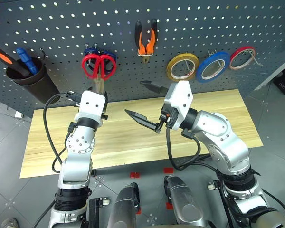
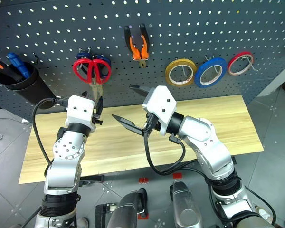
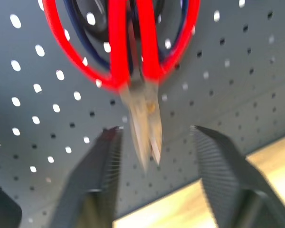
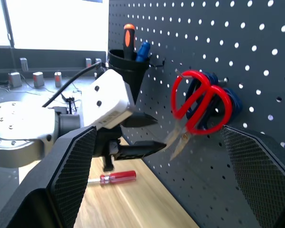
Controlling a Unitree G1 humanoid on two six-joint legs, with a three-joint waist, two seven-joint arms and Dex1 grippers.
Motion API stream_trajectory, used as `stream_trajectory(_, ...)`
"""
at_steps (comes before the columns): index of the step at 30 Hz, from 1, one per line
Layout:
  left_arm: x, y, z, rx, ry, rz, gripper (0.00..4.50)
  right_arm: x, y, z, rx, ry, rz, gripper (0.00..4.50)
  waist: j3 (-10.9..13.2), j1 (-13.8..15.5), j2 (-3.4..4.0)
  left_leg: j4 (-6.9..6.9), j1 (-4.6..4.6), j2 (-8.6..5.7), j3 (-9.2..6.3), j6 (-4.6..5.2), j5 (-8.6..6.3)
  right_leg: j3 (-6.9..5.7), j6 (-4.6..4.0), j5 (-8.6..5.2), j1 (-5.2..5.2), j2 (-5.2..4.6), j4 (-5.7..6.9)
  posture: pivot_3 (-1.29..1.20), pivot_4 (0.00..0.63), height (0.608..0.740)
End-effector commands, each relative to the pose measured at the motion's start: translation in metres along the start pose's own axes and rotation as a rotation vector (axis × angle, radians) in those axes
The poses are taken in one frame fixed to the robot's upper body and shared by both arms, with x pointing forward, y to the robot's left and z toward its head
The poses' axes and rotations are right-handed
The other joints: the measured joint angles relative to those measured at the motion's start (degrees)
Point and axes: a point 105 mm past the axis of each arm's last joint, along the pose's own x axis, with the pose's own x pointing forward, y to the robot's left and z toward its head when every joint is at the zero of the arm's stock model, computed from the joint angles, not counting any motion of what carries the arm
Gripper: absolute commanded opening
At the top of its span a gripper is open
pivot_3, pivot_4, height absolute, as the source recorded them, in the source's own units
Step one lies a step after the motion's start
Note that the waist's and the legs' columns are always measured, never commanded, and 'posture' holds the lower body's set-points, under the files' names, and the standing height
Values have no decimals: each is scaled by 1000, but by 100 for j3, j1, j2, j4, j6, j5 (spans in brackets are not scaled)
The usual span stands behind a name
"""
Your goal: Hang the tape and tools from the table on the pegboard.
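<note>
The red-handled scissors (image 1: 99, 66) hang on the pegboard (image 1: 57, 28) over a blue-handled pair, blades pointing down toward the bench's (image 1: 228, 118) far edge. The left end effector (image 3: 154, 156) sits right under them with its fingers parted on either side of the blade tips, not touching them. The right end effector (image 1: 143, 102) is held above the middle of the bench, spread wide and gripping nothing. The orange-and-black pliers (image 1: 146, 40) hang higher up on the board, and further along toward the right end hang a yellow roll (image 1: 182, 66), the blue tape (image 1: 212, 66) and a red roll (image 1: 242, 58). The red-handled screwdriver (image 4: 115, 177) lies flat on the bench near the left end effector. A dark cup (image 1: 31, 76) on the board's left holds other screwdrivers.
</note>
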Motion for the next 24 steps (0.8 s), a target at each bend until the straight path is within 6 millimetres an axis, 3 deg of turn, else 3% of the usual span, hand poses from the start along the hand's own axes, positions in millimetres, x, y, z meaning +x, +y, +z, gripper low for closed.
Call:
stream_trajectory(1, -17, -7, -30, -173, 148, -104, 3733, -2, 8, -14, 44, 86, -1, 4500, 0, -36, 0, 0, 0, 0, -1, 0, 0, -1, 0, 0, 1, 0, -1, -333, 362, 740)
stream_trajectory(2, -21, -6, -38, -206, 186, -117, 4007, -3, 9, -18, 65, 109, -6, 4500, 1, -50, -1, -1, 0, 1, -1, 0, 0, -1, 0, 0, 0, 0, -2, -331, 366, 740)
stream_trajectory(6, -28, 33, -75, -248, 355, -36, 4007, 5, 9, -33, 210, 223, -88, 4500, 5, -75, -7, 3, -1, 7, -7, 0, 1, -4, -2, 1, -3, 4, 6, -328, 385, 740)
stream_trajectory(11, -11, 70, -97, -242, 434, 28, 4007, 26, 17, -32, 307, 284, -100, 4500, 41, -78, -12, 3, 0, 7, -5, 0, 0, -2, -4, 2, -3, 7, 5, -332, 425, 740)
stream_trajectory(17, 6, 69, -113, -335, 507, -76, 4007, 34, 21, -33, 330, 352, -104, 4500, 196, -55, -44, 3, -9, 4, -6, 0, -1, -4, -4, 3, -12, 0, -4, -333, 465, 740)
stream_trajectory(24, 21, 70, -139, -413, 621, -81, 4007, 38, 25, -24, 312, 362, -62, 4500, 295, -95, -51, 10, -43, 5, -4, -1, 0, -9, -5, 3, -49, 0, 0, -359, 475, 740)
